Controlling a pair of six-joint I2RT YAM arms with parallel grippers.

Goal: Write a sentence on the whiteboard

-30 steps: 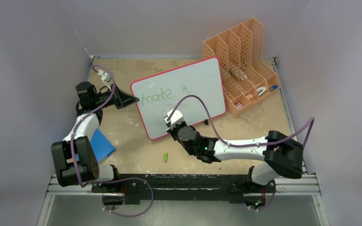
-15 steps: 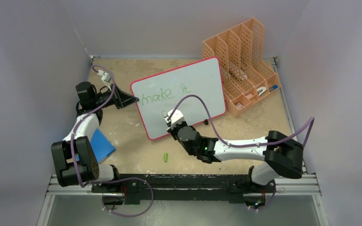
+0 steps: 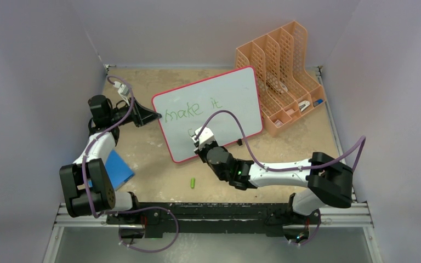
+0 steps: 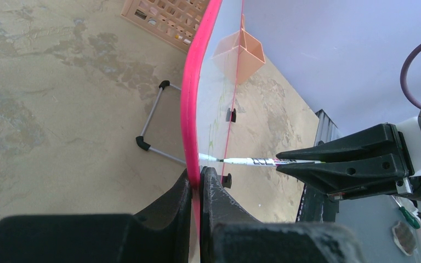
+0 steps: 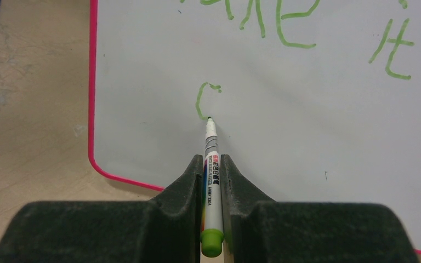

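The whiteboard [image 3: 235,98] with a pink-red rim stands tilted on the table. My left gripper [image 3: 154,115] is shut on its left rim [image 4: 193,98], one finger on each face [image 4: 200,174]. The sentence [image 3: 192,109] reads "make it" in green. Below it is a single curved "c" stroke [image 5: 204,99]. My right gripper [image 5: 212,163] is shut on a white marker [image 5: 210,141] with a green end. The marker's tip touches the board at the bottom of that stroke. From the left wrist view, the marker [image 4: 252,161] meets the board's face, with the right gripper [image 4: 285,163] behind it.
An orange slotted file organiser [image 3: 285,71] stands just right of the board. A green marker cap [image 3: 193,182] lies on the table near the front. A blue pad [image 3: 118,167] lies by the left arm. The board's wire stand [image 4: 153,118] rests behind it.
The right gripper with the marker has shifted very slightly on the board. The left arm and the whiteboard have not moved.
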